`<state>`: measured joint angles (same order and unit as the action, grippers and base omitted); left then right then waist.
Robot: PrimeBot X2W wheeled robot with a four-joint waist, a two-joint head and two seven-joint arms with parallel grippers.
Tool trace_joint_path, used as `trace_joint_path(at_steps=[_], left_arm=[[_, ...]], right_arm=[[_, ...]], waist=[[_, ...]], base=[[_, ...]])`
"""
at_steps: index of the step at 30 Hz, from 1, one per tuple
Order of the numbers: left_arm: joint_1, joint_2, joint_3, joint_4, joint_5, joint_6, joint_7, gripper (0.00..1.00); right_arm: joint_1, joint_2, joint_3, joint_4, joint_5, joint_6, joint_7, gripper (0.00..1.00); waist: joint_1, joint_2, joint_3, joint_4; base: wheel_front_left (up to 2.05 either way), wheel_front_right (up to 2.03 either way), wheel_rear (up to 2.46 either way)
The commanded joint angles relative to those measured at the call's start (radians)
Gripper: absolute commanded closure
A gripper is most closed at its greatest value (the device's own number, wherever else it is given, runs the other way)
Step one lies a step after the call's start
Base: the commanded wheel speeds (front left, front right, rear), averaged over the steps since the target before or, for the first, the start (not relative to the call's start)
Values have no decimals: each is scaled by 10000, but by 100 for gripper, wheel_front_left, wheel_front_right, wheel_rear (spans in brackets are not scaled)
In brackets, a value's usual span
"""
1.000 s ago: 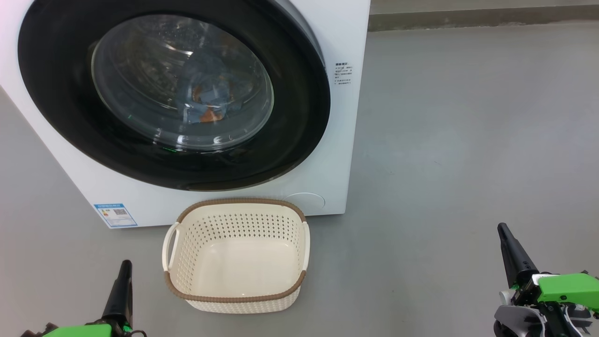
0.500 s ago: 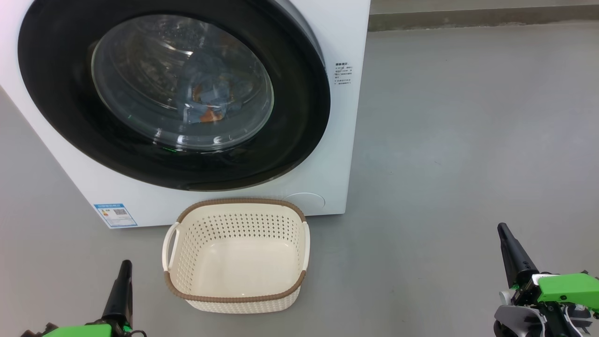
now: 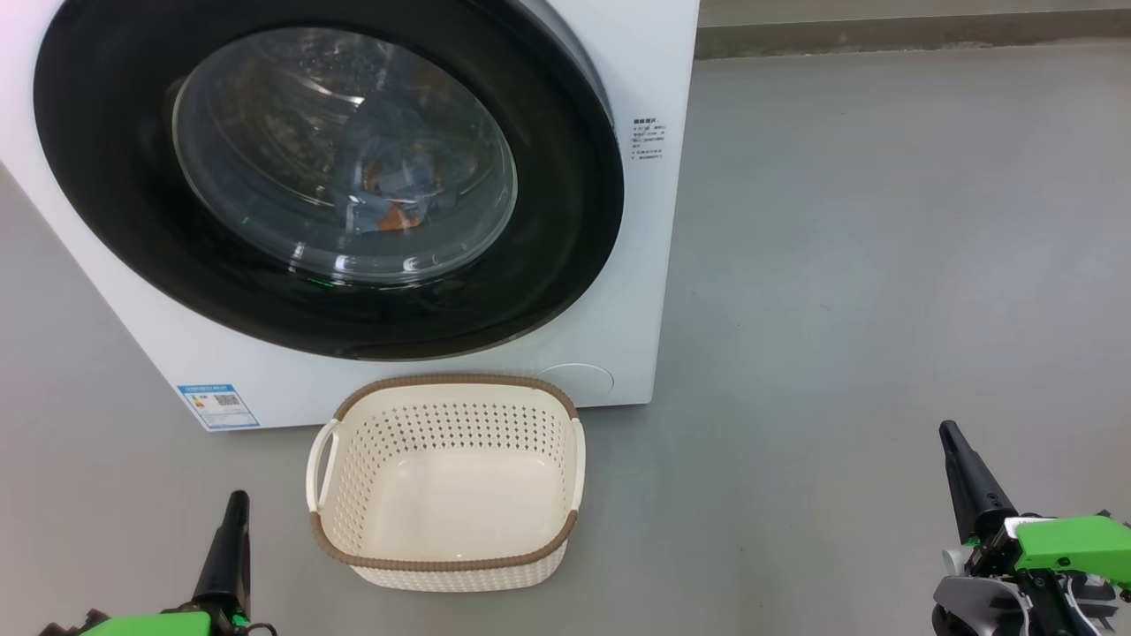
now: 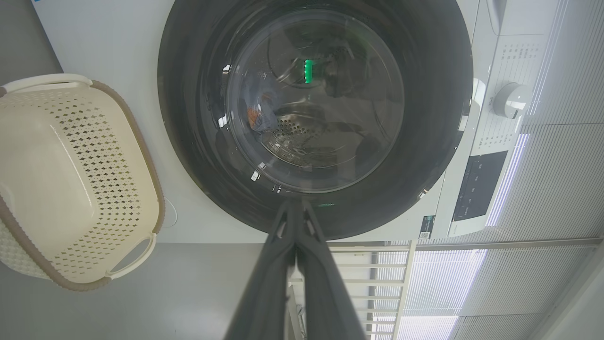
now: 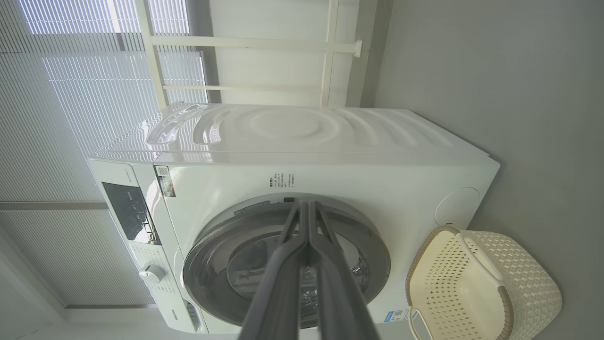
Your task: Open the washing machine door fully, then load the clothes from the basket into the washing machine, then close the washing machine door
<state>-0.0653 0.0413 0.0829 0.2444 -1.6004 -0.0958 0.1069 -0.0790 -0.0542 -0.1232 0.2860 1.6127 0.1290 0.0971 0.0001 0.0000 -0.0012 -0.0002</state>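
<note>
Washing machine door [image 3: 565, 221] closed on clothes [image 3: 389, 199], basket [image 3: 451, 565] empty; left gripper [image 3: 235, 508], right gripper [image 3: 952, 442] pinched together, holding nothing; task looks done.

In the head view the big white front-loading washing machine [image 3: 645, 265] runs off the frame at 12 and 9 o'clock, with the top of its large round glossy black door [image 3: 565, 221]. Behind the glass, glare dims the soft light-blue clothes [image 3: 389, 190] to one vague patch. Print on the small blue label sticker [image 3: 217, 405] is too small to read. The left wrist view cuts the small cream plastic basket [image 4: 71, 165] at 9 o'clock.
</note>
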Motion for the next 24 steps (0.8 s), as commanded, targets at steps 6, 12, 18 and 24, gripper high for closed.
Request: trace_joint_path(at_steps=[6,12,18,24], left_arm=[[-446,89,328,-319,-70,-9,65,100],[-446,89,328,-319,-70,-9,65,100],[-446,89,328,-319,-70,-9,65,100],[-446,89,328,-319,-70,-9,65,100]], right_arm=[[-421,-78,231,-309,78,17,49,100],[-421,-81,234,-310,81,17,46,100],[-420,-83,237,-310,83,17,44,100],[-420,-85,240,-310,86,17,42,100]], waist=[[-1,0,0,0],[-1,0,0,0],[-1,0,0,0],[-1,0,0,0]], base=[[0,0,0],[0,0,0],[0,0,0],[0,0,0]])
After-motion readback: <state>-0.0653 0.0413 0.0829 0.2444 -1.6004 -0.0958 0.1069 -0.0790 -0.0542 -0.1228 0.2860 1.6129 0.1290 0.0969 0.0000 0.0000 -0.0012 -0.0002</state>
